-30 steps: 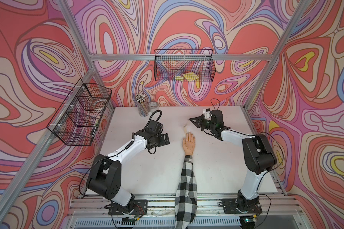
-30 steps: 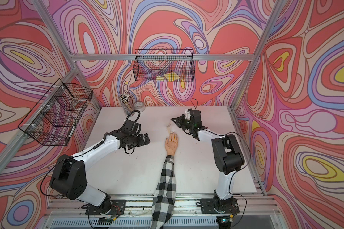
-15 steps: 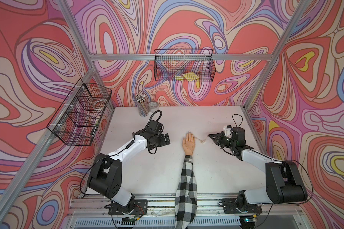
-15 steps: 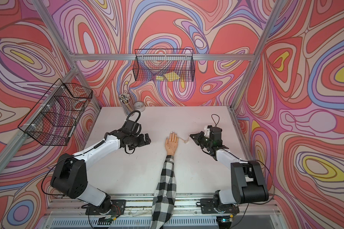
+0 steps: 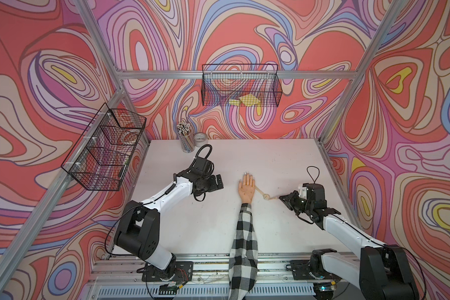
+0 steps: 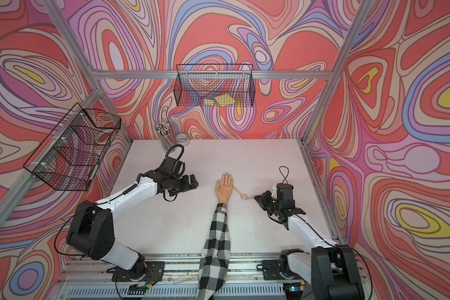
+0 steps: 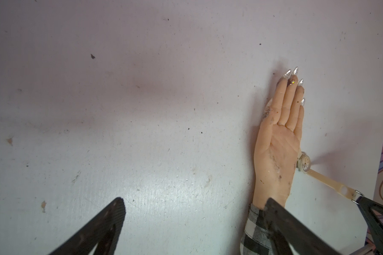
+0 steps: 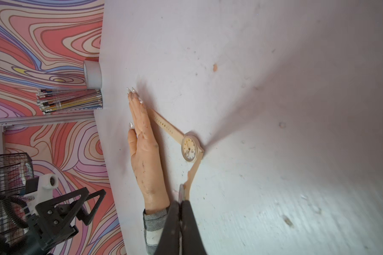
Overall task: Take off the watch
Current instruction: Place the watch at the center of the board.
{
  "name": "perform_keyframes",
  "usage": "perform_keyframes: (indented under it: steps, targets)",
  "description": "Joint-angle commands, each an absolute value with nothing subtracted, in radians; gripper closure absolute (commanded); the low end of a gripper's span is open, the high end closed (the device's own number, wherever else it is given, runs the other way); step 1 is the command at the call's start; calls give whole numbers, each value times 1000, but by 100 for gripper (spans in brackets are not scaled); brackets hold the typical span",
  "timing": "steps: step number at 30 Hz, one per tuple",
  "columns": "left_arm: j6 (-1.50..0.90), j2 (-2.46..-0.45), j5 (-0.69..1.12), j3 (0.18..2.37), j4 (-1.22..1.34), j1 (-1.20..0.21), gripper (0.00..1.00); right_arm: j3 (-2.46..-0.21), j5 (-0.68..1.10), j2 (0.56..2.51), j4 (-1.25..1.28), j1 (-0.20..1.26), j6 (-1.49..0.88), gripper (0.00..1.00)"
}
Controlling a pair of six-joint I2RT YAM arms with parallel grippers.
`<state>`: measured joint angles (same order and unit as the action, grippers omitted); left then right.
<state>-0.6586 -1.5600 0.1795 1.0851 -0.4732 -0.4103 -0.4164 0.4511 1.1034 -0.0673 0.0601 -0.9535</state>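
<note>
My right gripper (image 5: pixel 281 199) is pinched together on the buckle end of the watch (image 5: pixel 266 196). The watch is off the wrist, stretched out just right of the mannequin hand (image 5: pixel 246 188) at mid-frame in both top views. My left gripper (image 5: pixel 220 180) stands wide apart, left of that hand.

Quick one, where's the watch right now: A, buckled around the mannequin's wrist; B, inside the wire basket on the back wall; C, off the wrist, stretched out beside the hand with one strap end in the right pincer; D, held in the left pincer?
C: the watch is stretched out on the table beside the mannequin hand, off the wrist, its buckle end pinched in the shut right pincer.
</note>
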Motion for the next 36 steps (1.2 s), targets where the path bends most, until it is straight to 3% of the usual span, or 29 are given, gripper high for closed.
perform_keyframes:
  steps: [1, 30, 31, 32, 36]
  targets:
    - [-666, -1568, 184, 1095, -463, -403, 1, -400, 362, 1054, -192, 57, -930, 100]
    - [-661, -1548, 175, 1104, -480, -402, 1, -396, 43, 840, -586, 57, -1004, 100]
    - [-660, -1546, 174, 1106, -481, -403, 1, -401, 39, 832, -592, 56, -1010, 97]
    - [-658, -1546, 173, 1107, -481, -402, 1, -406, 37, 828, -596, 57, -1015, 83]
    - [-648, -1536, 173, 1119, -492, -403, 1, -452, 23, 836, -622, 57, -1046, 2]
